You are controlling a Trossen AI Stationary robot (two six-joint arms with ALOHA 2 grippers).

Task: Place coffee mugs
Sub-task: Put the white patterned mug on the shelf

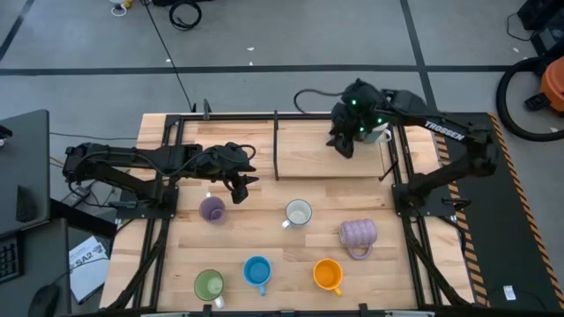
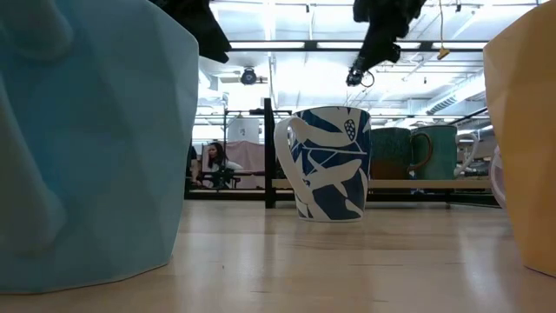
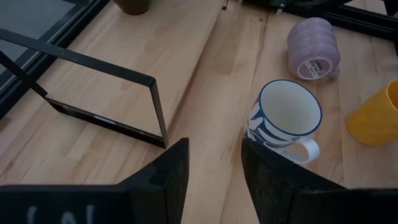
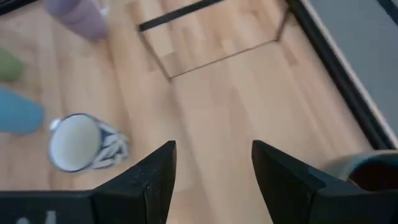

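Several mugs stand on the table: a lilac mug, a white mug with blue pattern, a green mug, a blue mug and an orange mug. A ribbed lavender mug lies on its side. My left gripper is open, in the air just beyond the lilac mug. My right gripper is open above the raised far board, beside a teal-green mug. A dark mug stands there too.
A raised wooden board runs along the far side, with thin black frame bars standing on it. Black rails border the table's left and right edges. A person sits in the room behind.
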